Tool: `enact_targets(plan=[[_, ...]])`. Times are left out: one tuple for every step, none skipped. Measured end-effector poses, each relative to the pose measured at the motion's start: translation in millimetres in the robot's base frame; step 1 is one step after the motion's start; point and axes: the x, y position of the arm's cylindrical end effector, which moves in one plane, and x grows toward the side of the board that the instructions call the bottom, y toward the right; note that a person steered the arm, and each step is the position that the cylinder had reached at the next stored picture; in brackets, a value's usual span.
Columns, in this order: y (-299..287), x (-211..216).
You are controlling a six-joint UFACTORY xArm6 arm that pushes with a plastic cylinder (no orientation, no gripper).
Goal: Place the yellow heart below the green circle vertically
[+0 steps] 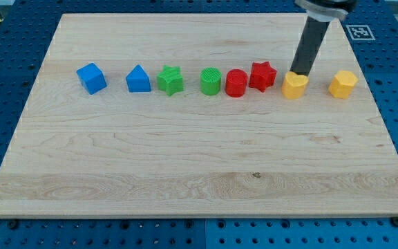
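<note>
The arm carries no jaws, only a rod; nothing is held. My tip (300, 72) rests at the top edge of the yellow heart (294, 86), which sits right of the red star (262, 75), well apart from the green circle (211, 81). The heart looks light, rigid and likely to slide easily on the worktop (185, 173); push squarely on its flat flank, or it may rotate.

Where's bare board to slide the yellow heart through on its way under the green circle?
Bare: the wide strip between the block row and the board's bottom edge, including under the green circle. Crowded: the row, where the red cylinder and red star sit between. My tip touches the yellow heart on its far side.
</note>
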Motion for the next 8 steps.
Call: enact_targets(plan=[[-1.7,34.3],[-6.7,59.1],[-8.3,79.0],[-5.5,93.3],[-8.2,100.5],[-41.0,100.5],[-80.6,100.5],[-111.9,100.5]])
